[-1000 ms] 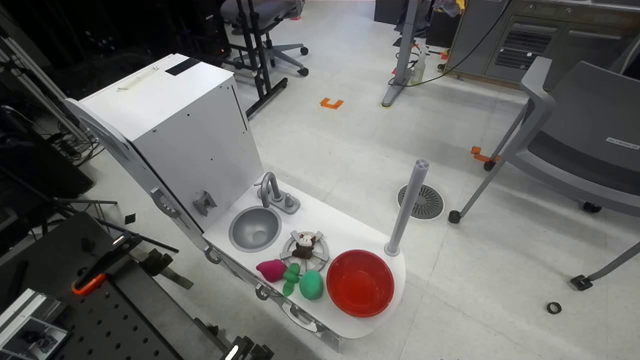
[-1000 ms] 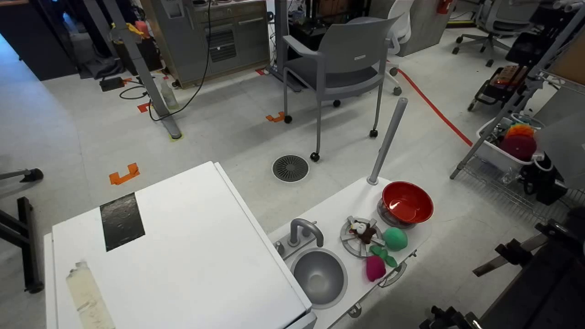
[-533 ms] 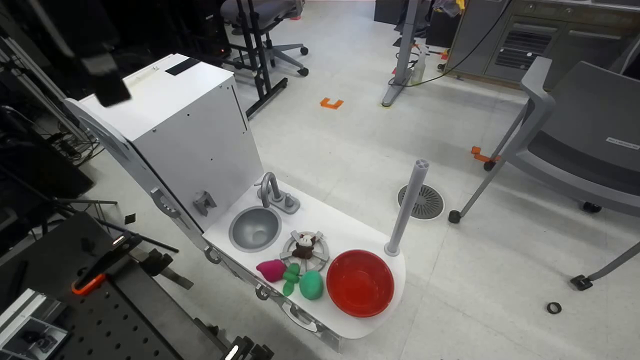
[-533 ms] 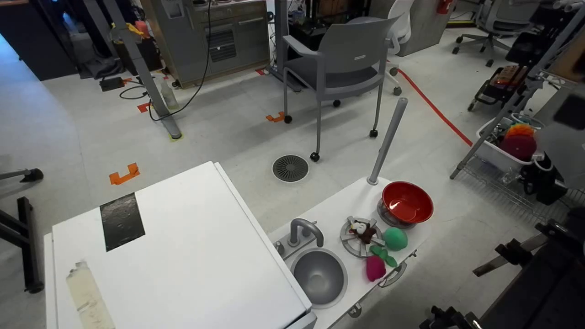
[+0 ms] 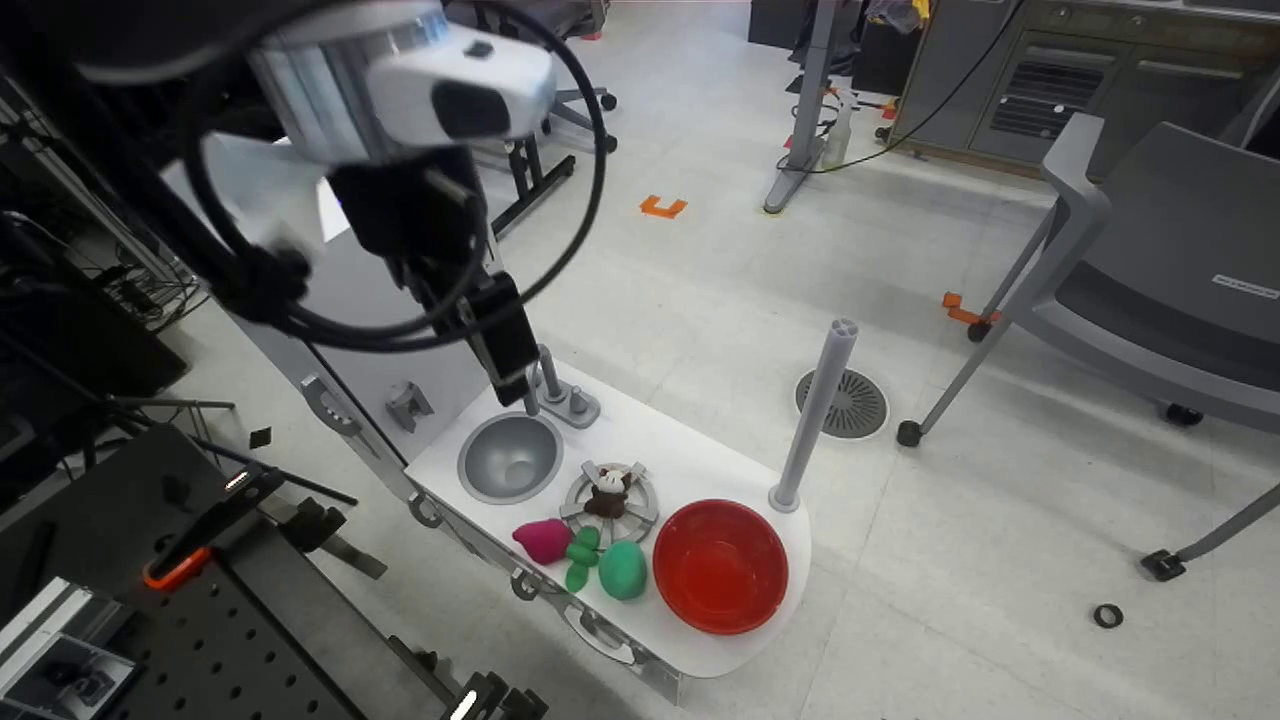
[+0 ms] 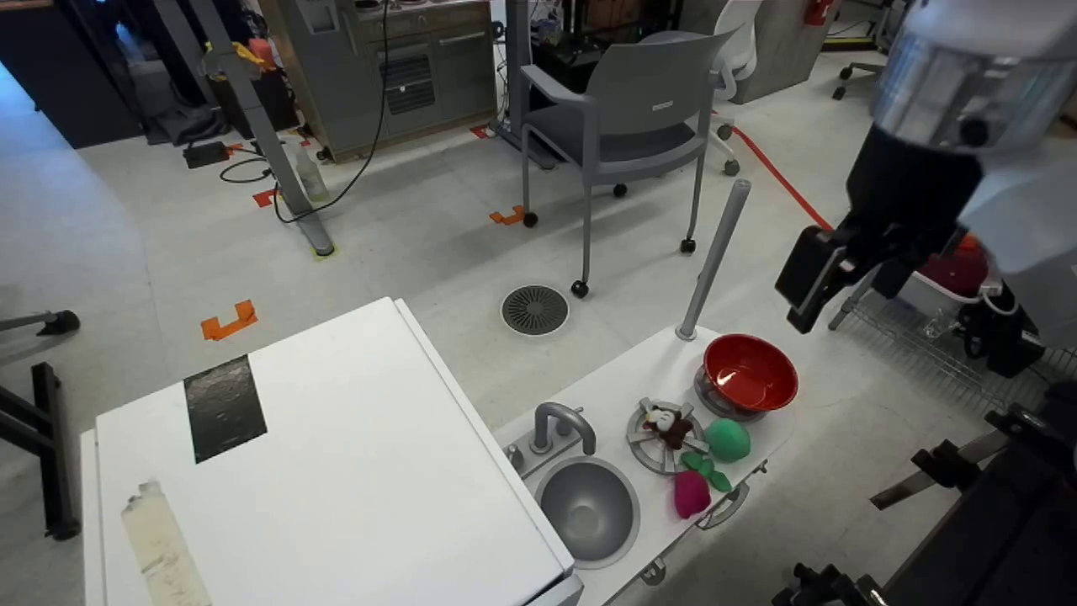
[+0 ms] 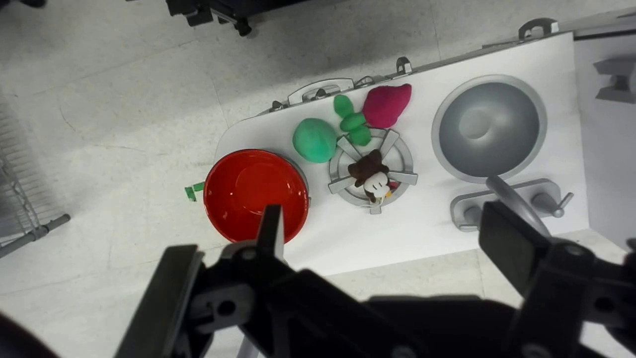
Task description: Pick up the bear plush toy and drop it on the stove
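The bear plush toy (image 7: 368, 166), dark brown with a whitish face, lies on the grey stove ring (image 7: 408, 161) on the white counter. It shows on the ring in both exterior views too, as the toy (image 5: 606, 497) and the toy (image 6: 673, 429). My gripper (image 7: 380, 211) is open, with nothing between its fingers. In an exterior view the gripper (image 6: 846, 305) hangs in the air, well above the counter and apart from the toy. In the wrist view, the toy appears ahead of the gap between the fingers.
A red bowl (image 7: 248, 189) stands beside the stove ring. A green ball (image 7: 315, 140), green leafy piece (image 7: 354, 121) and pink piece (image 7: 386, 105) lie close to the ring. The sink (image 7: 489, 129), faucet (image 7: 516, 204), upright grey post (image 5: 815, 415) and white cabinet (image 6: 336, 505) are around it.
The arm and gripper have come into both exterior views, moving in over the counter from the edges. The toy, bowl and other pieces have not moved.
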{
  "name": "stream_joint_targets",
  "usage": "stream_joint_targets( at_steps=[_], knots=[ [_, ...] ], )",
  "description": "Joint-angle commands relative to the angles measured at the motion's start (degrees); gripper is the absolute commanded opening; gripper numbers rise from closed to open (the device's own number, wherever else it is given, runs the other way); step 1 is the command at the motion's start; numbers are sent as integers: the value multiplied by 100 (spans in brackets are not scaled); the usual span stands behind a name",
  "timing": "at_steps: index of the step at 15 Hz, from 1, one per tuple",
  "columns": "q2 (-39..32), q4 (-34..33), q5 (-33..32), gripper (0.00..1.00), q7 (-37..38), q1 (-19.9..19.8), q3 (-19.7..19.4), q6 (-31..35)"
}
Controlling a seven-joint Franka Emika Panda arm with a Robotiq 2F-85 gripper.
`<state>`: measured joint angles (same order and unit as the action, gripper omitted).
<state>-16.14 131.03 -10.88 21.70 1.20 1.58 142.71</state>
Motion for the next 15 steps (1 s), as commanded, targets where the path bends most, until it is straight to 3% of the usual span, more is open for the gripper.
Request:
stream_joint_targets(
  at_steps=[1,5,8,15],
  knots=[
    [-1171,-589,-47,100,353,294,-398,661],
    [-2419,-1326,272,100,420,557,-690,1224],
    [-3369,-2146,733,100,263,529,-589,1320],
    [-5346,-4396,1199,100,341,697,-738,700]
  ],
)
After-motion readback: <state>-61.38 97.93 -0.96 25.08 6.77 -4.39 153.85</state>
